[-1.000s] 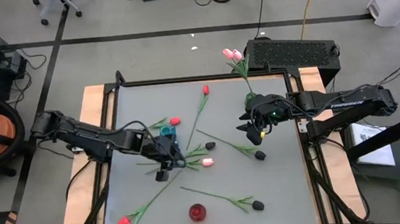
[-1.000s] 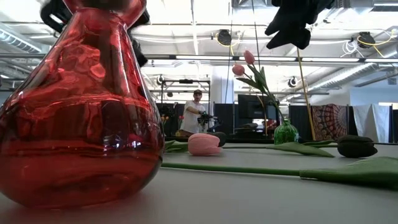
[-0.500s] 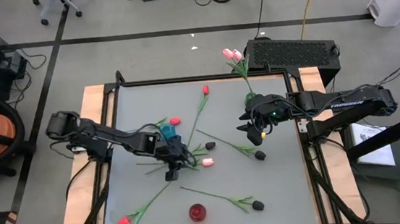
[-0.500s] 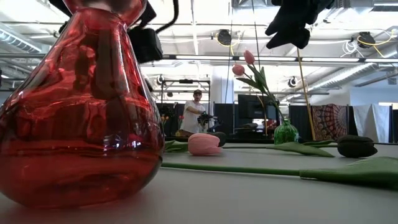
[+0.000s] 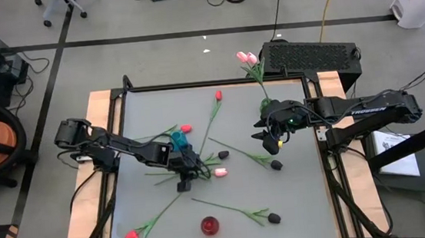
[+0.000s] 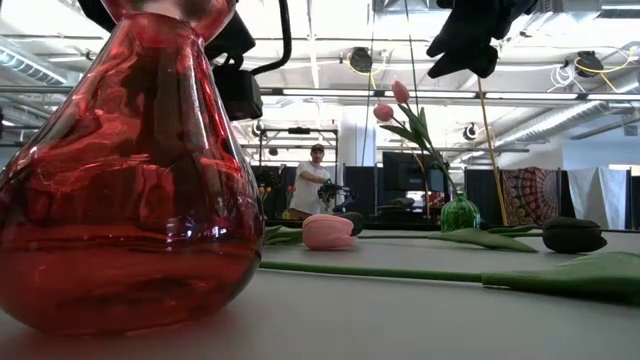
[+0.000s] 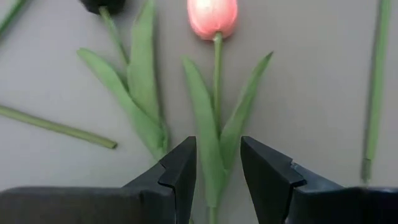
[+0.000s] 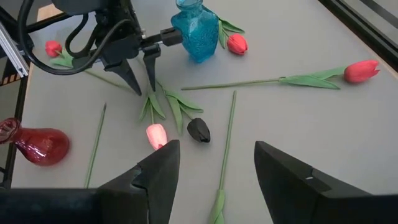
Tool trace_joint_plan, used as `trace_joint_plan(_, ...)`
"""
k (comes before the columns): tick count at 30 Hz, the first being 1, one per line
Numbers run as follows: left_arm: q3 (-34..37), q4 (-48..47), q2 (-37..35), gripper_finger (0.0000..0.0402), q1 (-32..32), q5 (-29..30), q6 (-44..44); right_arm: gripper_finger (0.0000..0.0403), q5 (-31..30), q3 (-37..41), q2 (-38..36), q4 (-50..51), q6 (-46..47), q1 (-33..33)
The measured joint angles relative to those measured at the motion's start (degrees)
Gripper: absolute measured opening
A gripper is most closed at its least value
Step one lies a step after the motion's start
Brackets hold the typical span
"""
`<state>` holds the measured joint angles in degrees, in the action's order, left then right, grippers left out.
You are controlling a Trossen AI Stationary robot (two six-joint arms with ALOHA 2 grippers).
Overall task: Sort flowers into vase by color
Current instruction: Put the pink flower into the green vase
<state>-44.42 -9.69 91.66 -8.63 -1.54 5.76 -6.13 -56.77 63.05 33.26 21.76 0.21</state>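
The pink tulip is lying flat on the table, its stem and leaves running straight into the gap of the left gripper, bud pointing away from it. The fingers are standing apart on either side of the leaves, gripping nothing. This looks like the pick-up step, and the next move is probably a short drop and a squeeze on the stem, then a lift toward the green vase where two pink tulips are standing.

A black tulip is lying just beside the pink one, its leaves close to the left finger, so the squeeze could catch them.

The right gripper is hanging open and empty, well off from the left one.

Whether the fingertips are touching the table, I cannot tell. In the low view the red vase is blocking most of the left arm.
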Motion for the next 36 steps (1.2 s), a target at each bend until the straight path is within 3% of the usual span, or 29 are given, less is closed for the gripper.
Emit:
trace_joint_plan(5, 0.00, -0.29, 0.80, 0.0132, -0.01, 1.90, 0.02, 0.0199, -0.01, 0.00, 0.00, -0.02, 0.01, 0.01)
trace_joint_plan(25, -0.04, -1.68, 3.23, 0.0130, -0.24, 0.57, 1.53, 0.0199, -0.35, 0.02, -0.01, -0.07, 0.04, 0.00)
trace_joint_plan(29, -0.02, -1.68, 3.23, 0.0110, -0.65, 0.06, 1.50, 0.0199, -0.35, 0.02, -0.02, -0.04, 0.04, 0.00)
trace_joint_plan(36, -0.04, -1.70, 3.23, 0.0036, -0.78, -1.39, 1.55, 0.0199, -0.38, 0.02, -0.02, -0.04, 0.04, 0.00)
